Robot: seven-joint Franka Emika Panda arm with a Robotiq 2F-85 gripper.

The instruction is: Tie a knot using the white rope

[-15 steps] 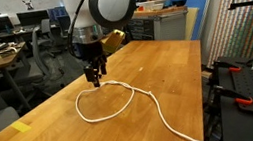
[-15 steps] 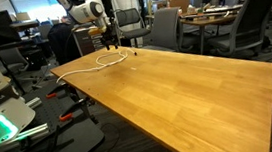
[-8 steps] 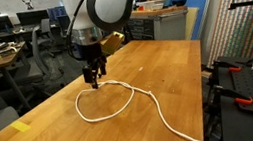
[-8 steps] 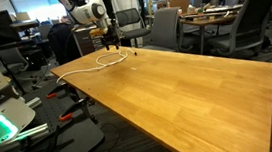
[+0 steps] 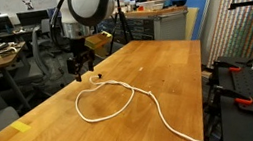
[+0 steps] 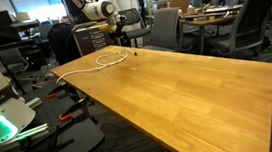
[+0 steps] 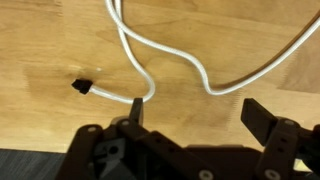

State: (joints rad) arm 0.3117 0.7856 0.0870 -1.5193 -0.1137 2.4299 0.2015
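The white rope point(image 5: 98, 118) lies on the wooden table point(image 5: 172, 69) in one open loop, with a long tail running to the near right edge. It also shows in an exterior view point(image 6: 102, 61). In the wrist view the white rope point(image 7: 190, 62) curves across the wood, and its black tip point(image 7: 82, 86) rests flat on the table. My gripper point(image 5: 83, 67) hangs above the rope's tipped end near the table's left edge. It also shows in an exterior view point(image 6: 122, 39). In the wrist view the gripper point(image 7: 198, 115) is open and empty.
Office chairs point(image 6: 167, 28) and desks stand behind the table. A black stand with clamps point(image 5: 245, 83) sits close to the table's right side. A robot base with a green light point(image 6: 0, 119) stands by that same side.
My gripper has shifted toward the table's left edge. The rope's loop lies as before.
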